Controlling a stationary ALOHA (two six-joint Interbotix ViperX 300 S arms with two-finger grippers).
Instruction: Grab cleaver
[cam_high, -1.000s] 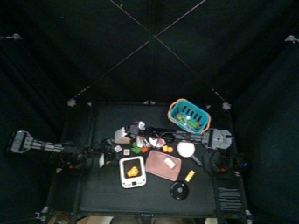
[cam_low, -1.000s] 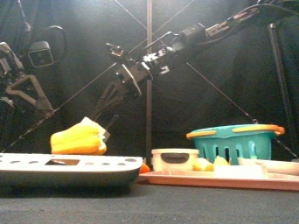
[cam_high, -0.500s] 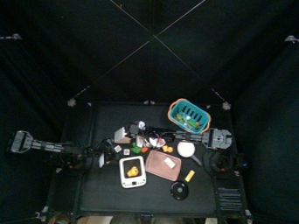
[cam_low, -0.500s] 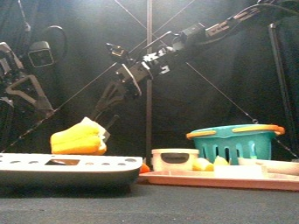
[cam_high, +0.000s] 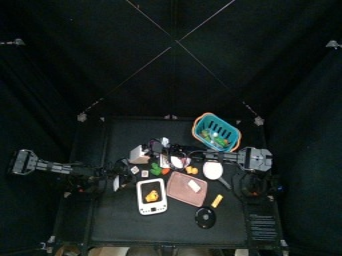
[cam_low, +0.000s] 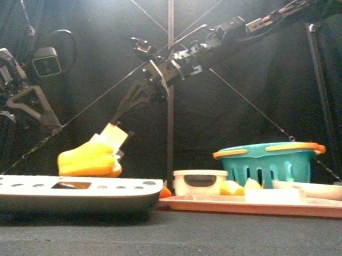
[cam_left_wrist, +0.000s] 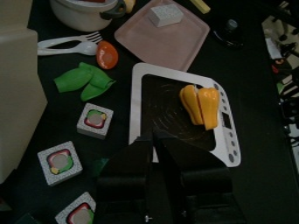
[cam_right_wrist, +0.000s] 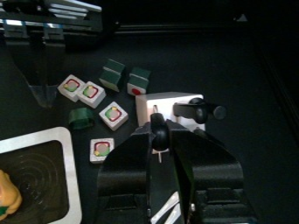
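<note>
My right gripper (cam_right_wrist: 156, 133) has its two black jaws pinched on the cleaver (cam_right_wrist: 173, 108), a flat, pale rectangular blade with a stubby black handle. From the front, the blade hangs tilted in the air above a glossy yellow pepper (cam_low: 91, 160). Small square sushi blocks (cam_right_wrist: 114, 114) lie on the matte black surface (cam_right_wrist: 233, 70) beneath. My left gripper (cam_left_wrist: 156, 153) hovers half open and empty by a white toy cooktop (cam_left_wrist: 230, 140).

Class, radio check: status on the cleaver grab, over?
Left gripper open, beside the cooktop. Right gripper shut on cleaver, which looks lifted. Sushi pieces beside it, nothing blocking.
</note>
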